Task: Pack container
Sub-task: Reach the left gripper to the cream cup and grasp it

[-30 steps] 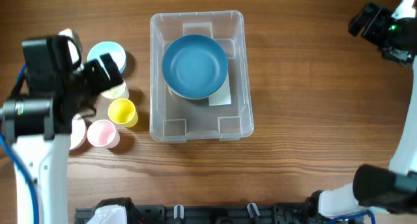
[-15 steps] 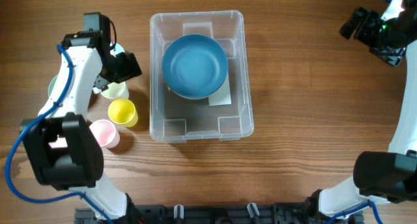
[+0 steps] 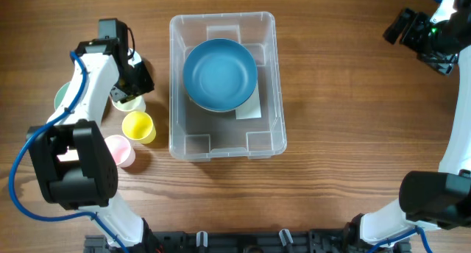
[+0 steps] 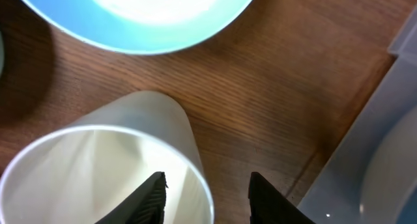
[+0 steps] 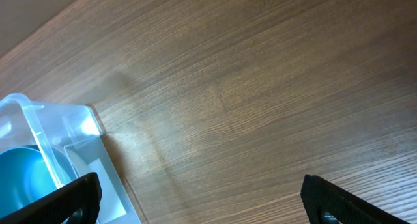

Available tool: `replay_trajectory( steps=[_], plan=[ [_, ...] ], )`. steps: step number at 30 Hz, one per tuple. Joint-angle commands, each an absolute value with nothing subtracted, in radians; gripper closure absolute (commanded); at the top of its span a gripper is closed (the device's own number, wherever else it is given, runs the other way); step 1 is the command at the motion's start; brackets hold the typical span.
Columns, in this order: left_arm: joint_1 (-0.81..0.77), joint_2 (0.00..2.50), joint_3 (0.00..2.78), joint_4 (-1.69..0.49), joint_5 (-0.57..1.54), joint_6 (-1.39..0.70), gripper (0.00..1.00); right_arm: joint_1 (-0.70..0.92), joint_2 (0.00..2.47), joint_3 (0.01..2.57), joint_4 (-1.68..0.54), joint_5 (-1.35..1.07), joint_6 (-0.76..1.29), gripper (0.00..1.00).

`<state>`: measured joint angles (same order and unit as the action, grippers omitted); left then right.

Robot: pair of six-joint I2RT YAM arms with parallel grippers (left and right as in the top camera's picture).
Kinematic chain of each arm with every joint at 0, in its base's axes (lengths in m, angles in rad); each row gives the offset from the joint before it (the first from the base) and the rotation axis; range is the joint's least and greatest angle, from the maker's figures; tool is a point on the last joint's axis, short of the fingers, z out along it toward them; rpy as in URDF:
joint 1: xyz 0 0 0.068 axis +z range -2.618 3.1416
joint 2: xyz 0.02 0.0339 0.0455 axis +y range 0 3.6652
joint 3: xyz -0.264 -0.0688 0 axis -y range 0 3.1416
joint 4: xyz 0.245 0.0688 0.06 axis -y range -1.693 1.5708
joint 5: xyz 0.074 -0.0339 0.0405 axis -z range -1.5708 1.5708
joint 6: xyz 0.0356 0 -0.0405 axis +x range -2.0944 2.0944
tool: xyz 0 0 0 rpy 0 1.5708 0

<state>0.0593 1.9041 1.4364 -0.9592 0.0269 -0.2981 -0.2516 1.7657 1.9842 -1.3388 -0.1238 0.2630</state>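
Note:
The container [image 3: 224, 84], a clear bin, stands mid-table with a big blue bowl [image 3: 219, 74] inside. To its left, my left gripper [image 3: 134, 87] is down over a pale cream cup [image 3: 129, 103]. In the left wrist view the left gripper [image 4: 207, 185] straddles the wall of the cream cup [image 4: 98, 165], one finger inside and one outside. The jaws are part-closed, with a small gap showing on each side of the wall. A light blue bowl [image 4: 143, 22] lies just beyond the cup. My right gripper [image 3: 416, 32] is wide open over bare wood at the far right and holds nothing.
A yellow cup [image 3: 138, 126] and a pink cup [image 3: 119, 151] stand in front of the cream cup. A greenish dish [image 3: 62, 97] peeks out from under the left arm. The container's wall [image 4: 384, 133] is close to the left gripper's right.
My left arm has swung in and come down over the cream cup, and its jaws have narrowed around the cup's wall. The right arm has shifted only slightly.

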Motion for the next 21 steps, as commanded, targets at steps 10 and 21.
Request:
replay_trajectory(
  steps=[10,21],
  plan=[
    [0.063,1.929,1.421,-0.936,0.009,-0.3,0.82,-0.25,1.776,1.981,-1.34,-0.136,0.251,0.0],
    [0.058,1.907,1.422,-0.945,0.001,-0.3,0.96,-0.25,1.776,1.981,-1.34,-0.121,0.251,0.0]
  ],
)
